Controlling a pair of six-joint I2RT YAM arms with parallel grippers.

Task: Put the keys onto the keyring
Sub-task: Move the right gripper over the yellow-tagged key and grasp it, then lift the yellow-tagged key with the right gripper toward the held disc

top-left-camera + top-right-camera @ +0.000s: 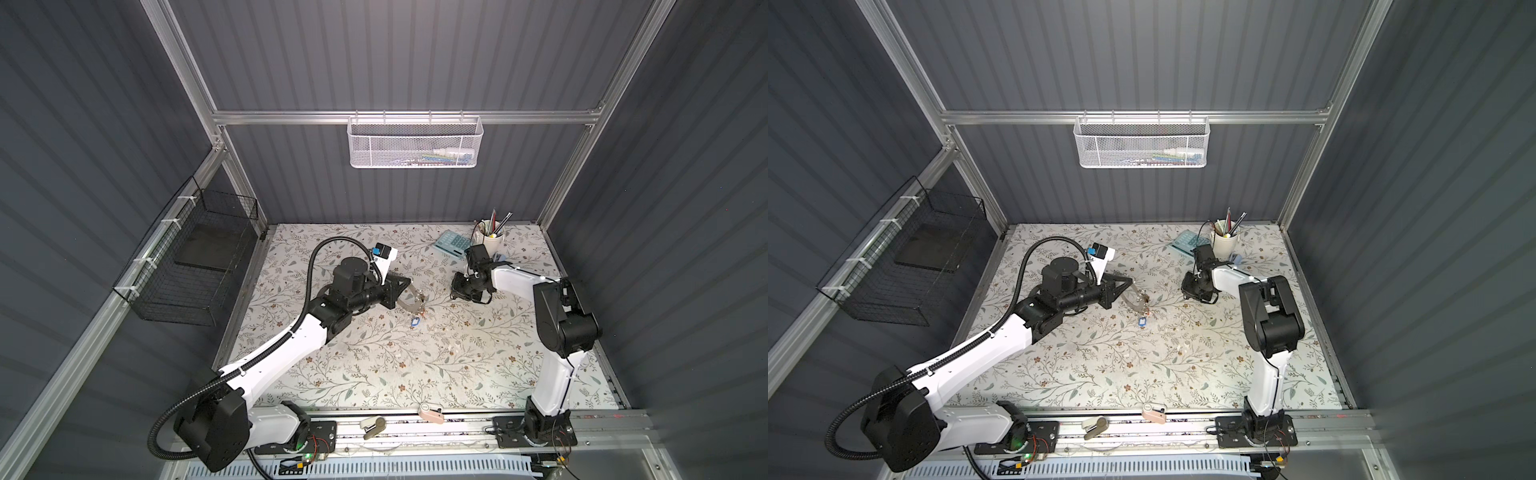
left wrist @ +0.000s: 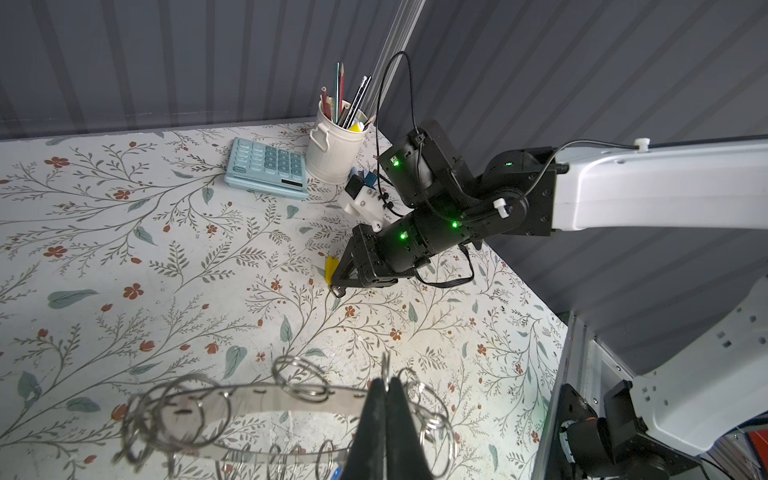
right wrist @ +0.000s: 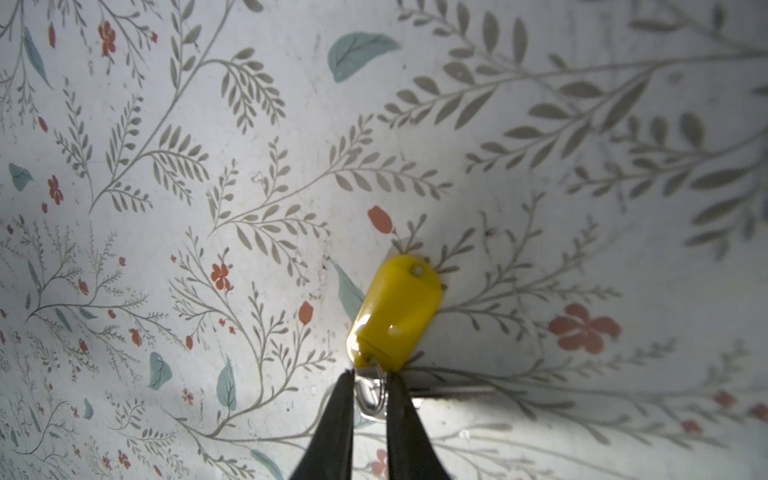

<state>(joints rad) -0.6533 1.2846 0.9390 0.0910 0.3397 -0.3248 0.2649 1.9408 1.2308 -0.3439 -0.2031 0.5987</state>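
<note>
Your left gripper (image 2: pixel 385 380) is shut tight on the keyring (image 2: pixel 257 399). Its two fingers (image 2: pixel 399 419) press together over the flat grey band. The keyring is held up at a tilt, with its little wire loops sticking out all round. Its low edge does not touch the table (image 2: pixel 166 257). In both top views the keyring sits near the middle of the table, right at the tip of your left gripper.

Your right gripper (image 3: pixel 371 376) points down at the table, well apart from the keyring. It is near the calculator (image 2: pixel 268 166) and the pencil cup (image 2: pixel 332 153). Its fingers (image 3: pixel 338 415) stand only a little apart. The small wire loop of the yellow key (image 3: pixel 395 311) is between them. The fingers are right beside that loop, but you cannot tell if they pinch it. The yellow key lies flat on the table. Its yellow tag is just past the fingertips, and its metal part points off to one side.
</note>
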